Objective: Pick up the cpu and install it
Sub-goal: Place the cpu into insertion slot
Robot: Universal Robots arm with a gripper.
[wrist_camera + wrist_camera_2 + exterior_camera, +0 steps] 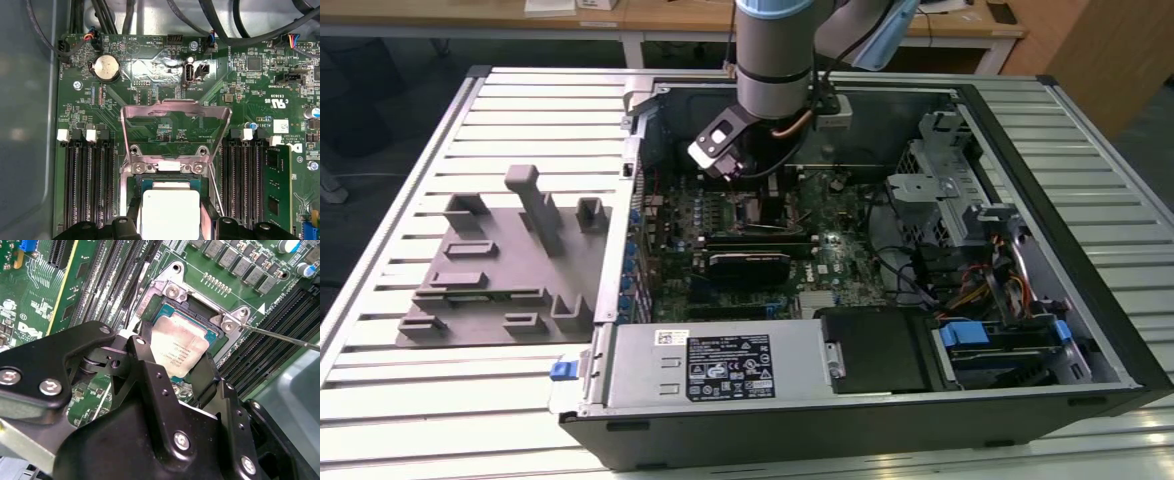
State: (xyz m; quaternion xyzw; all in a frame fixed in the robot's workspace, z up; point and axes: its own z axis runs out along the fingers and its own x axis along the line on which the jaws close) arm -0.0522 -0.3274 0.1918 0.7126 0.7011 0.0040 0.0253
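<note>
Arm (774,50) reaches down into the computer case (881,425). Gripper (175,365) is pinching the cpu (177,345) by its edges, right over the open socket (171,290).

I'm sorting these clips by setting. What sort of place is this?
Probably a robotics lab bench: an open computer case on a slatted metal table beside grey fixture blocks, wooden desks behind, the gripper holding the cpu.
</note>
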